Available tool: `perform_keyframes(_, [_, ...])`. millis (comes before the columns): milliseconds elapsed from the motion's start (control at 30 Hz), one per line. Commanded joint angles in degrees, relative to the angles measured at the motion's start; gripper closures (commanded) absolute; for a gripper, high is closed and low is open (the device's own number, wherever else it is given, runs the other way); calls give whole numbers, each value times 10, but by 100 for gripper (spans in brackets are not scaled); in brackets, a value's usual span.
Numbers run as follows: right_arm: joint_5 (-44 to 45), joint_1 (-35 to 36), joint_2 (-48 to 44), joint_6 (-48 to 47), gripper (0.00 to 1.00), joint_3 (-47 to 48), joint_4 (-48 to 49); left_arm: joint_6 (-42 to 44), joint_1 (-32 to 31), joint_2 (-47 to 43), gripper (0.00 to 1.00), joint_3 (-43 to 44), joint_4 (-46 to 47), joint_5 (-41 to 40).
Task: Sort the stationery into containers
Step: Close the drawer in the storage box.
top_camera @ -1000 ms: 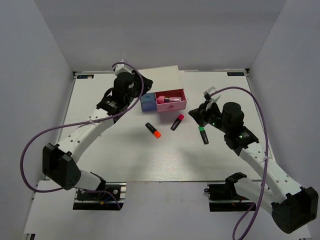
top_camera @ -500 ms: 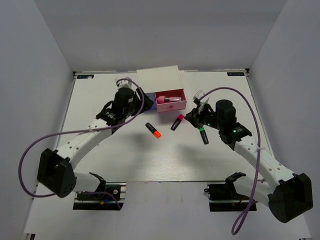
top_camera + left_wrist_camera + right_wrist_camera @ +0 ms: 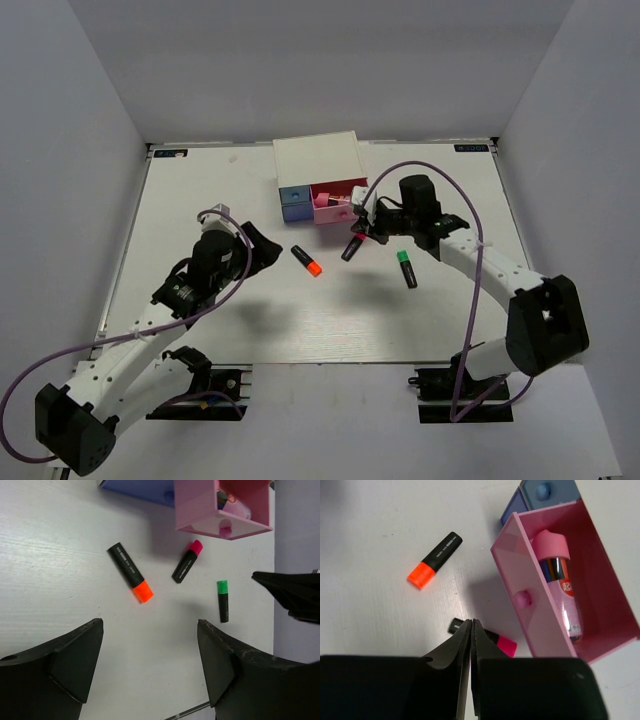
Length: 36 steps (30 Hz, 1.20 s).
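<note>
Three black markers lie on the white table: orange-capped (image 3: pixel 306 260), pink-capped (image 3: pixel 354 244) and green-capped (image 3: pixel 406 268). The pink drawer (image 3: pixel 346 212) stands pulled out of the white cabinet (image 3: pixel 315 160) with a pink translucent piece (image 3: pixel 559 575) inside. The blue drawer (image 3: pixel 294 203) sits beside it. My right gripper (image 3: pixel 471 622) is shut on nothing, its tips just over the pink-capped marker (image 3: pixel 501 642) and close to the pink drawer (image 3: pixel 512 565). My left gripper (image 3: pixel 150 625) hangs open above bare table, short of the orange-capped marker (image 3: pixel 131 572).
Grey walls enclose the table on three sides. The cabinet stands at the back middle. The right gripper's dark body (image 3: pixel 295 592) shows at the right edge of the left wrist view, near the green-capped marker (image 3: pixel 223 601).
My left arm has drawn back from the blue drawer toward the near left and its jaws have opened. My right arm has swung left, from by the green-capped marker to over the pink-capped one.
</note>
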Motion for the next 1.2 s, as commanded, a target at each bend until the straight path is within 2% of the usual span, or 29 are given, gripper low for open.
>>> perform_keyframes(0, [-28, 8, 33, -103, 92, 47, -28, -11, 1, -21, 13, -9, -38, -22])
perform_keyframes(67, [-32, 9, 53, -121, 83, 61, -44, -17, 1, -37, 13, -15, -48, -22])
perform_keyframes(167, [-43, 15, 73, -176, 77, 74, -65, -17, 1, -49, 13, -20, -54, -27])
perform_keyframes(267, [-78, 23, 90, -212, 77, 92, -84, -22, 1, -54, 12, -25, -61, -27])
perform_keyframes(433, [-80, 37, 116, -271, 80, 97, -90, -22, 1, -54, 12, -25, -66, -27])
perform_keyframes(833, [77, 67, 172, -250, 80, 113, 38, -27, 1, -54, 12, -30, -66, -33])
perform_keyframes(1167, [158, 86, 205, -231, 80, 136, 119, -27, 1, -54, 12, -36, -66, -33])
